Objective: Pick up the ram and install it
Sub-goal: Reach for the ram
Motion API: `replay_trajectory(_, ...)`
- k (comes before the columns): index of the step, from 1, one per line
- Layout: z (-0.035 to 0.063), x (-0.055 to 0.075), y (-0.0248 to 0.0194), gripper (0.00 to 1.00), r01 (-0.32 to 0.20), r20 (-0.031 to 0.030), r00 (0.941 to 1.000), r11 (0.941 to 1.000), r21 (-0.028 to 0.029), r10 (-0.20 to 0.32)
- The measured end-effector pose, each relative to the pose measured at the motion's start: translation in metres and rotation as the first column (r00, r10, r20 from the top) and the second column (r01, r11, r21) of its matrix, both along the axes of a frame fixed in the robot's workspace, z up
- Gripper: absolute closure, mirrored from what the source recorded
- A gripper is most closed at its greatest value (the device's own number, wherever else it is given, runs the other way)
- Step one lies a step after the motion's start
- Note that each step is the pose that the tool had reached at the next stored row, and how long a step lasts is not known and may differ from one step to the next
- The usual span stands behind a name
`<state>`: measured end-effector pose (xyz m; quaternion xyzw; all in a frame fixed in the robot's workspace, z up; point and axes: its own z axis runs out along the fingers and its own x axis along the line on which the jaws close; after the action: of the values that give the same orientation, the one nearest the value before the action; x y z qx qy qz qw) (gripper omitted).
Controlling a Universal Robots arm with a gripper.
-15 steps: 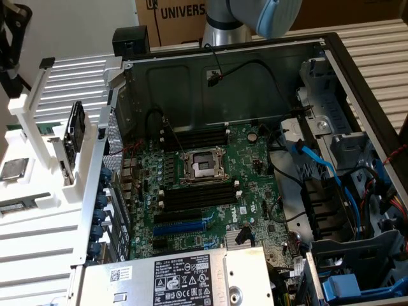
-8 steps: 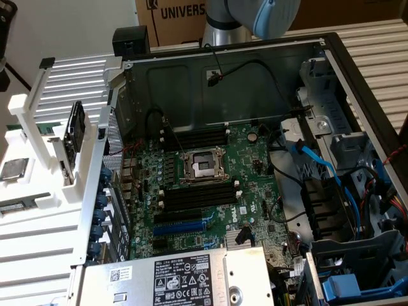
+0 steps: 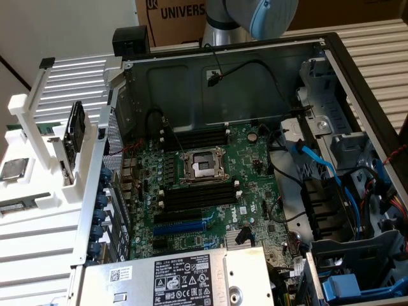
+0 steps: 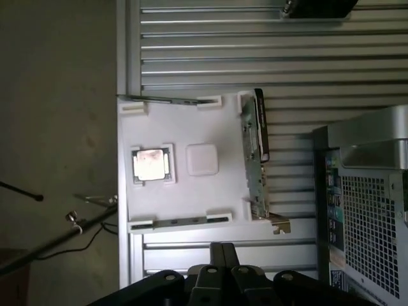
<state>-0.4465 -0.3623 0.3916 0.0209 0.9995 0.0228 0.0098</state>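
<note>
A white holder tray (image 4: pixel 185 131) stands beside the open computer case. Two narrow green ram sticks lie in its edge slots: one ram stick (image 4: pixel 182 221) (image 3: pixel 22 205) on the side nearer my gripper, a second stick (image 4: pixel 169 100) (image 3: pixel 22 127) on the far side. My gripper (image 4: pixel 221 255) hangs high above the tray's near edge, apart from both sticks, with its dark fingers (image 4: pixel 215 255) pressed together and nothing between them. On the motherboard (image 3: pixel 255 191), long black memory slots (image 3: pixel 197 194) lie on both sides of the processor socket (image 3: pixel 201 166).
A square silver processor chip (image 4: pixel 151 164) (image 3: pixel 14 169) and a tall white post sit on the tray. A dark card (image 4: pixel 258 146) (image 3: pixel 75 124) stands upright at the tray's case side. Cables (image 3: pixel 319 166), drive bays and a power supply (image 3: pixel 185 277) crowd the case. My arm (image 3: pixel 255 16) rises behind it.
</note>
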Motion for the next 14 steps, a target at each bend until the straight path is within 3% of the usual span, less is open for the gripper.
replay_trajectory(6, -0.0005, -0.028, 0.008, 0.9, -0.001, 0.0, 1.0, 1.0, 0.0, 0.001)
replay_trajectory(11, -0.0008, -0.05, 0.0103, 0.9, -0.002, 0.0, 1.0, 1.0, 0.0, 0.002)
replay_trajectory(14, -0.0007, -0.054, 0.0105, 0.9, -0.003, -0.0001, 1.0, 1.0, 0.0, 0.003)
